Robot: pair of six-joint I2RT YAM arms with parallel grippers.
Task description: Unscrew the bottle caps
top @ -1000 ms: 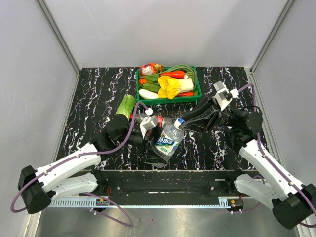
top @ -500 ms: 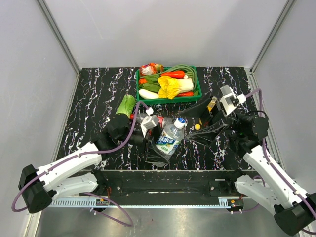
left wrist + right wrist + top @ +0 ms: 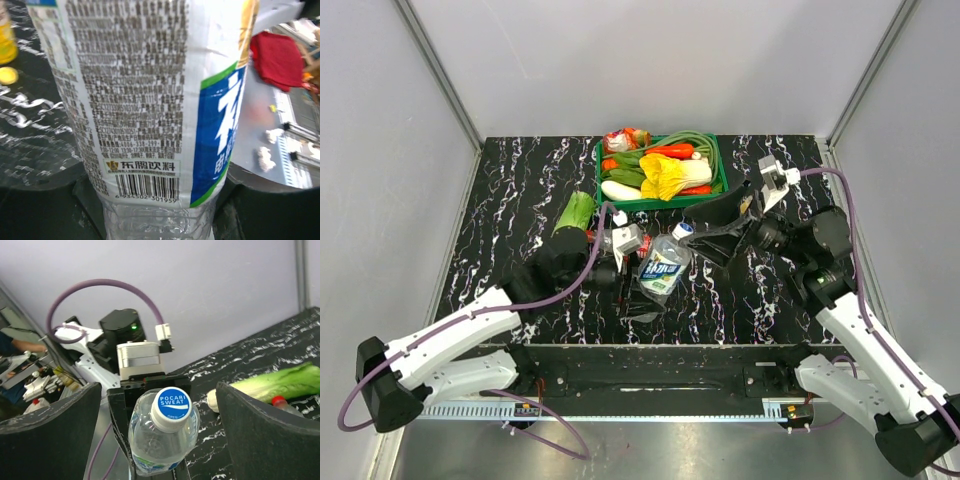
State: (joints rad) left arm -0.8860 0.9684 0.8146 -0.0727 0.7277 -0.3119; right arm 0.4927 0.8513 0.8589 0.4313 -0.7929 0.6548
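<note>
A clear bottle (image 3: 661, 272) with a blue and white label is tilted up off the table, my left gripper (image 3: 638, 292) shut on its lower body (image 3: 150, 100). Its white cap (image 3: 171, 404) with a blue top is on the neck, also visible from above (image 3: 683, 230). My right gripper (image 3: 708, 231) is open, its two fingers standing wide on either side of the cap without touching it. A loose yellow cap (image 3: 7, 75) lies on the table beside a yellow bottle (image 3: 5, 35). A red cap (image 3: 279, 400) sits on a bottle lying near the cabbage.
A green tray (image 3: 600, 178) heaped with vegetables stands at the back of the black marbled table. A green cabbage (image 3: 575, 212) lies left of it, near the left arm. Grey walls enclose the table on three sides.
My right gripper let go of the blue-topped cap, opened wide and drew back right, then returned around the cap. The left gripper lowered the bottle slightly toward the back.
</note>
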